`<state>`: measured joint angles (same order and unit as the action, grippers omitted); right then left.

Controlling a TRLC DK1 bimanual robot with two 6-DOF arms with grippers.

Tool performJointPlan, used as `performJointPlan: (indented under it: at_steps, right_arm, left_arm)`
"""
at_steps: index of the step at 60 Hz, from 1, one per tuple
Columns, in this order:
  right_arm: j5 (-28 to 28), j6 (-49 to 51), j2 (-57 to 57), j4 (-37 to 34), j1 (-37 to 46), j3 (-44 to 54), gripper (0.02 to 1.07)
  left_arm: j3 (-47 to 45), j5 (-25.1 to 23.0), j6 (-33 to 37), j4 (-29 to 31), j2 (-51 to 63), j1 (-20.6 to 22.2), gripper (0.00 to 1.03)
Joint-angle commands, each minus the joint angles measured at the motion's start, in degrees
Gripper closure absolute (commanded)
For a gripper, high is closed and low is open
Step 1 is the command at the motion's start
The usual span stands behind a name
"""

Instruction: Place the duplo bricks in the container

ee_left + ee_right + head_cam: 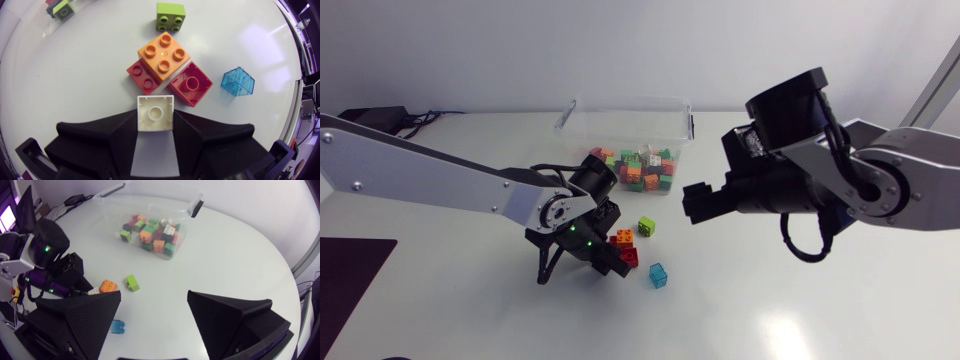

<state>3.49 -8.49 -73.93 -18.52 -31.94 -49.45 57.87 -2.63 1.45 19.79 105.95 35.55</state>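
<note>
My left gripper (612, 252) is down at the table and shut on a white brick (155, 113), which sits studs-down between its fingers. Just ahead of it lie an orange brick (164, 54) stacked over a red brick (141, 77), and a second red brick (190, 84). A green brick (170, 16) lies farther ahead and a clear blue brick (238, 81) off to the side. The clear container (570, 115) at the back holds several coloured bricks (635, 168). My right gripper (703, 202) hangs open and empty above the table, right of the loose bricks.
My right arm's thick body (840, 180) fills the right side above the table. My left arm (440, 175) slants in from the left edge. A dark mat (345, 275) lies at the table's front left corner.
</note>
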Motion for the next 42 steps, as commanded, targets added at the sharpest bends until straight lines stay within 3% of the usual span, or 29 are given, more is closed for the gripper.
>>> performJointPlan:
  at_steps: [1,18,21,27,33,42]
  right_arm:
    - [-0.7,0.4,-1.8,-1.9,-2.3,1.8,0.16]
    - [-2.3,-1.8,-12.8,-7.2,-9.3,-2.8,0.17]
    - [-2.9,-2.1,-14.6,-8.2,-9.9,-4.0,0.22]
    - [-3.2,-2.4,-18.4,-10.1,-10.8,-6.7,0.23]
    - [-3.1,-3.4,-22.2,-11.4,-11.2,-9.4,0.35]
    - [-2.9,-4.3,-27.0,-14.4,-11.5,-12.6,0.36]
  left_arm:
    - [0.7,0.3,-1.2,0.3,1.1,0.3,0.85]
    - [-3.5,0.3,0.3,1.2,-10.2,-4.1,0.86]
    - [-4.3,0.3,1.0,1.2,-13.8,-4.7,0.86]
    - [-5.0,0.3,1.1,1.1,-20.1,-5.6,0.86]
    - [-4.8,0.3,1.3,-0.7,-25.4,-6.7,0.86]
    - [-2.8,0.3,0.7,-2.8,-29.4,-8.4,0.86]
